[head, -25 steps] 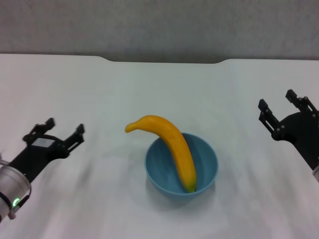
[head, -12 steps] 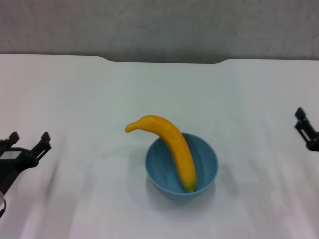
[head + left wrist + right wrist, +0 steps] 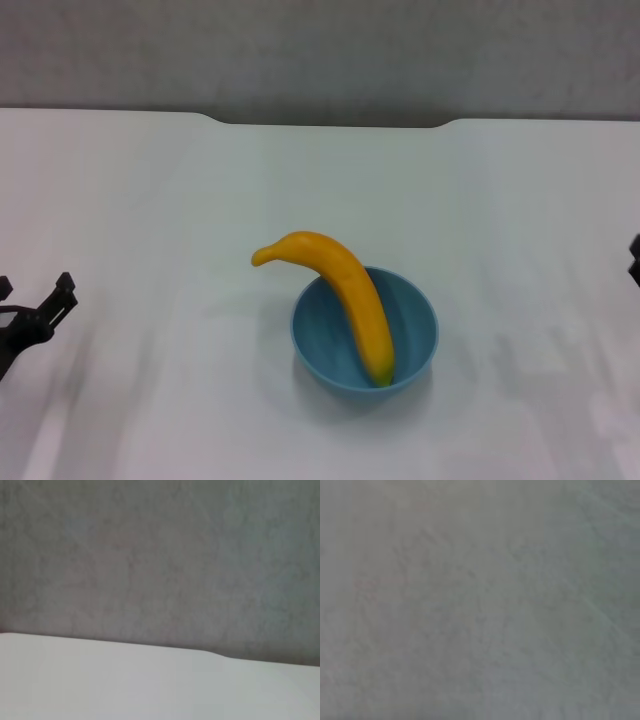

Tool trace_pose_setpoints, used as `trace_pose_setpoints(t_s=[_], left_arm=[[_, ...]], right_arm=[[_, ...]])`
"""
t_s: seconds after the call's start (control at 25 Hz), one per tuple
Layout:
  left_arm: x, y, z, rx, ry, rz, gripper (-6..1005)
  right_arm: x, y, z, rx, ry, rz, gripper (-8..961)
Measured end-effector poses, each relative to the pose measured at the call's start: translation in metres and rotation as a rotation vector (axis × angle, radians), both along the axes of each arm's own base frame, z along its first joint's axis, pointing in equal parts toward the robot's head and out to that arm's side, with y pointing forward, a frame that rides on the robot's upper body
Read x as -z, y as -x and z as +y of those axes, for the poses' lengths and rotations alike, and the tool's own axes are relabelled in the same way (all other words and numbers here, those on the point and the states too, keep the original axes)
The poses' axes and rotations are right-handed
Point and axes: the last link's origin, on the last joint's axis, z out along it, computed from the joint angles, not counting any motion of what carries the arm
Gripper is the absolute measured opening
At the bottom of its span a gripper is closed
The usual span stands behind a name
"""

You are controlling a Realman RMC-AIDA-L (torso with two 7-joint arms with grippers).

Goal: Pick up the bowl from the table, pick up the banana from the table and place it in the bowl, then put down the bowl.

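The light blue bowl stands on the white table, a little in front of the middle. The yellow-orange banana lies in it, dark end down inside the bowl, stem end sticking out over the rim toward the far left. My left gripper is open and empty at the left edge of the head view, well apart from the bowl. Only a sliver of my right gripper shows at the right edge, also far from the bowl. Neither wrist view shows the bowl or the banana.
The table's far edge has a shallow notch with a grey wall behind it. The left wrist view shows the table and the wall; the right wrist view shows only grey wall.
Both arms have drawn back outward and toward me, the left to the left edge, the right almost out of view. The bowl and banana have not moved.
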Motion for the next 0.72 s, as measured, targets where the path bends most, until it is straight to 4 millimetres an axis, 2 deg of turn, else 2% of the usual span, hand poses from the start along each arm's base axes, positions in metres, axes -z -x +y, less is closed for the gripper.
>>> trace_pose_setpoints(t_s=[0.24, 0.48, 0.72], left_arm=[[-0.001, -0.004, 0.005, 0.016, -0.002, 0.003, 891], [-0.001, -0.004, 0.006, 0.012, 0.002, 0.005, 891], [0.002, -0.005, 0.006, 0.014, 0.01, 0.007, 891]], right_arm=[[-0.005, -0.012, -0.007, 0.05, -0.014, 0.001, 725], [0.001, -0.007, 0.005, 0.054, 0.02, 0.003, 725], [0.001, -0.006, 0.006, 0.048, 0.015, 0.007, 725]])
